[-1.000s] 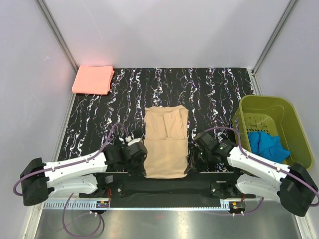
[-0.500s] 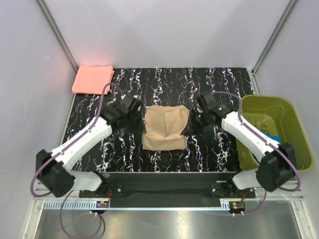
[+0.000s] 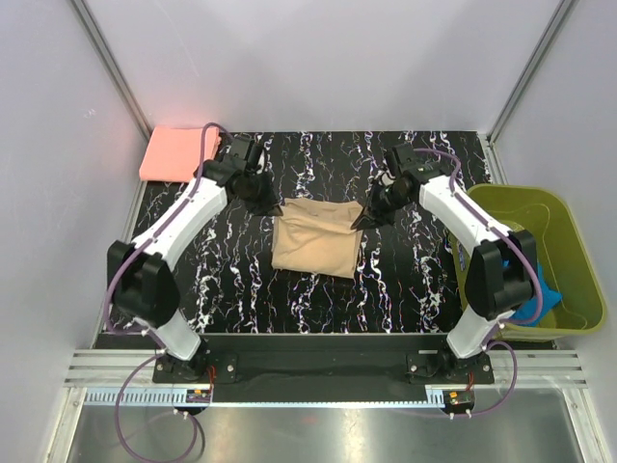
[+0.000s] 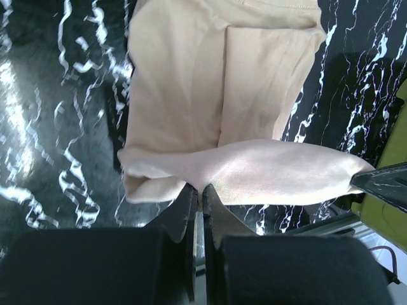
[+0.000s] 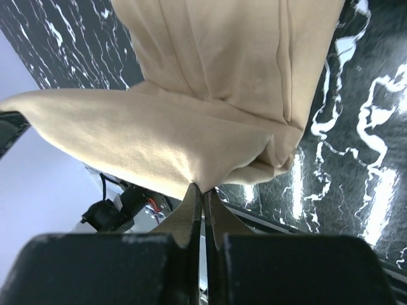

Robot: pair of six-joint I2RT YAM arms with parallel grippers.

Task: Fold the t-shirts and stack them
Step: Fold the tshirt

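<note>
Pinching tee (image 3: pixel 310 247) hem(?), outstretched: L gripper (image 3: pixel 271 206), R gripper (image 3: pixel 365 220)

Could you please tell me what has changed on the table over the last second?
The left gripper and right gripper, shut on the near hem of the tan t-shirt, carried it away from the bases over the far half, folding it shorter. The folded salmon-pink t-shirt and olive-green basket stayed put.

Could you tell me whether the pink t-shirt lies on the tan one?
No, the pink t-shirt lies folded in the far left corner, well apart from the tan t-shirt in the middle.
</note>
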